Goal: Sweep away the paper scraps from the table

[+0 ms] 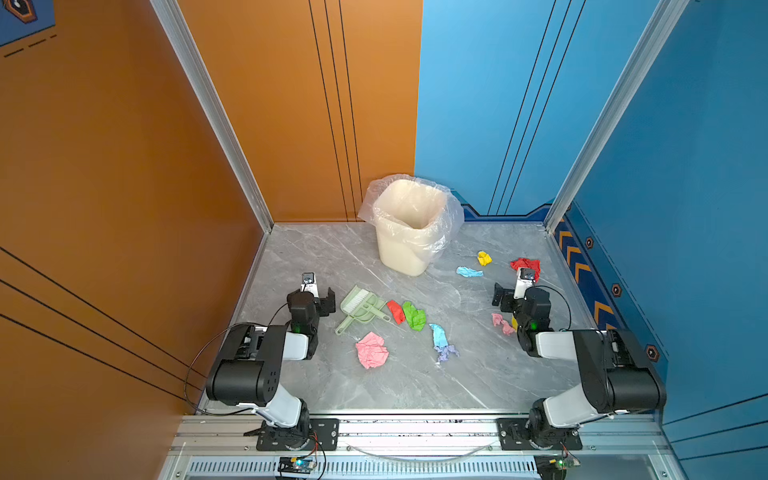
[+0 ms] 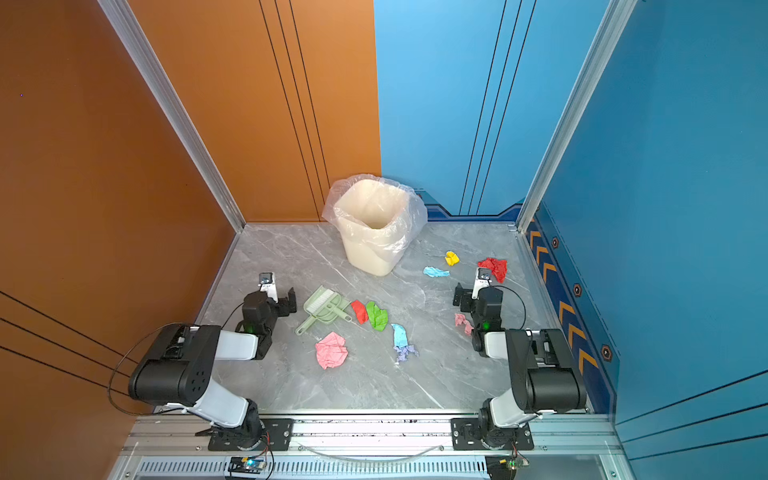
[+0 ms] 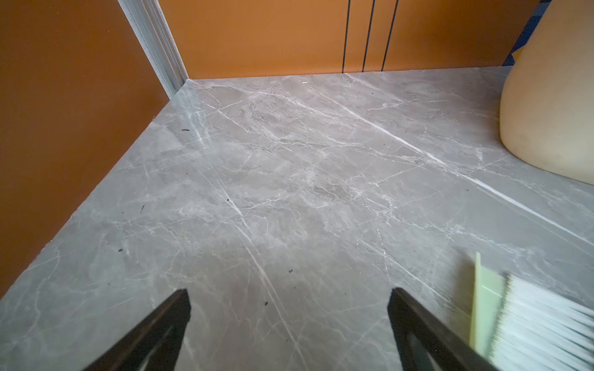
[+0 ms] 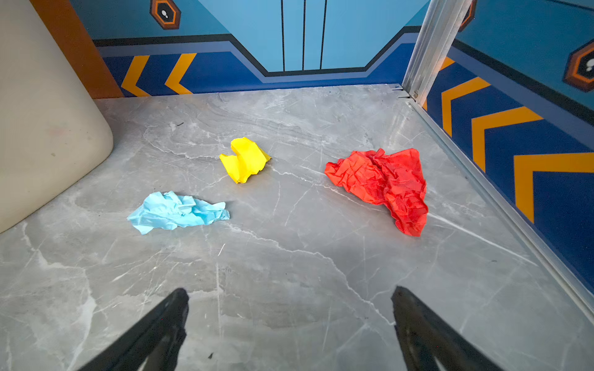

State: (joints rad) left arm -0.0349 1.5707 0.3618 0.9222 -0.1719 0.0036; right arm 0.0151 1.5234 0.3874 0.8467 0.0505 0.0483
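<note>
- Nothing is swept yet: the paper scraps (image 1: 372, 350) lie scattered over the table (image 1: 415, 386), from its middle to the far right corner.
- My left gripper (image 3: 289, 294) is spread wide and empty, just beside the dustpan (image 1: 372, 316), where the brush (image 1: 357, 299) lies.
- My right gripper (image 4: 289, 294) is spread and empty too, facing a yellow scrap (image 4: 246, 159), a blue scrap (image 4: 176, 212) and a red scrap (image 4: 382, 183).
- Next, I judge, each gripper must take one tool, then work the scraps toward the bin (image 1: 405, 253).
</note>
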